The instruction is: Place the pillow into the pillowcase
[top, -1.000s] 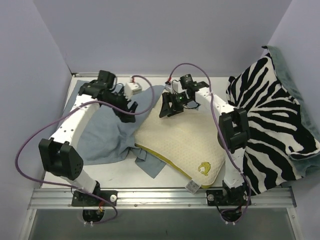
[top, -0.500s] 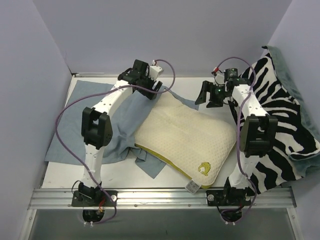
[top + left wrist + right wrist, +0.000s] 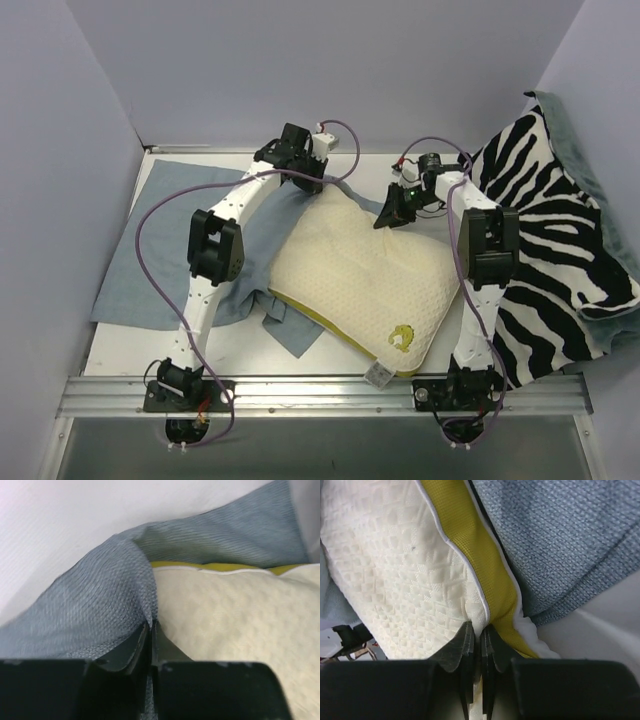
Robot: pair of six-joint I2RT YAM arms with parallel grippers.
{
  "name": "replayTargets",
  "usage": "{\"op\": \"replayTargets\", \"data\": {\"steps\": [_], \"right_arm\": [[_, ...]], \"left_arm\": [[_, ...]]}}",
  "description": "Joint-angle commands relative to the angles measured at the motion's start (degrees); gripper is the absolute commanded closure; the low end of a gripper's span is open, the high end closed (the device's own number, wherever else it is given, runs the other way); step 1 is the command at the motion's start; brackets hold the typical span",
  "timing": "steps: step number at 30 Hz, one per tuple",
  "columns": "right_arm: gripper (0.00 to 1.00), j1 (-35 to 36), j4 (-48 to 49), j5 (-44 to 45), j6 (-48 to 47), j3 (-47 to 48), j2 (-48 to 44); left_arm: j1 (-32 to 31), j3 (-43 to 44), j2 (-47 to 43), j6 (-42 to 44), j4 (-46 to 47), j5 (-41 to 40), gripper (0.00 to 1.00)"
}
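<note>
The cream-white pillow lies mid-table, its yellow logo near the front corner. The blue-grey pillowcase spreads out to its left and passes under its far edge. At the pillow's far left corner my left gripper is shut on a fold of pillowcase; in the left wrist view the cloth is pinched at the gripper beside the pillow. Midway along the far side my right gripper is shut on the pillow's edge. The right wrist view shows that gripper pinching the pillow at its yellow band, with pillowcase beside it.
A zebra-striped cloth with a green backing is heaped along the right side, beside the right arm. Purple cables loop over both arms. A metal rail runs along the near edge, and walls close in the back and left.
Both grippers have shut. The right one moved left and down onto the pillow's far edge; the left one settled at the pillowcase fold. The pillow's right side shifted slightly left.
</note>
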Motion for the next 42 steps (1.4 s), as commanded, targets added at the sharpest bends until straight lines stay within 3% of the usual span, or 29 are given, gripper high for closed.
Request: {"op": "replayTargets", "data": {"steps": [1,11,15,16,17,19,20,23,28,31,36,37,42], "right_arm": [[1.0,2.3,0.14,-8.54,2.29,1.48,-1.24],[1.0,5.55,7.77,-14.77,12.31,5.62,-3.96],[1.0,6.26,13.07,-18.03,15.58,3.86,-6.95],[0.94,5.47,12.72,-18.12,14.7,3.6,-7.3],[0.66,4.68,10.8,-16.29,13.91,2.46,-8.0],[0.45,0.75,7.99,-13.13,11.11,1.4,-8.45],[0.29,-0.67,6.75,-8.94,9.7,1.49,-8.45],[0.26,-4.19,5.34,1.95,6.7,3.41,-7.23],[0.26,-3.5,3.49,11.4,2.74,14.11,1.46],[0.25,-1.13,3.49,14.3,0.72,19.65,5.42],[0.23,1.95,3.66,15.01,1.24,26.88,12.99],[0.22,2.73,3.75,14.84,1.25,27.32,13.95],[0.19,4.85,4.02,15.54,-1.56,25.92,14.14]], "left_arm": [[-0.56,3.58,-1.58,-3.31,3.36,14.62,0.89],[-4.08,-8.62,-12.39,-13.68,11.01,29.65,1.0],[-2.24,-21.08,-17.23,-12.99,12.24,30.73,1.0],[-0.24,-22.08,-17.76,-11.59,12.15,30.64,0.93],[0.74,-22.43,-18.55,-10.01,10.93,30.98,0.67],[3.46,-19.56,-19.08,-0.83,7.25,31.95,0.51],[4.09,-18.23,-19.69,2.98,2.62,32.22,0.4],[4.18,-14.88,-21.27,17.66,-6.09,30.73,0.25],[-1.7,-17.42,-22.95,32.51,-10.7,28.63,0.21],[-6.53,-19.01,-21.64,37.88,-10.96,26.25,0.19],[-10.4,-14.62,-13.91,40.19,-9.56,21.15,0.18],[-10.76,-13.66,-12.59,40.54,-8.95,20.1,0.03],[-12.34,-9.78,-5.02,46.67,-10.95,13.33,0.04]]}}
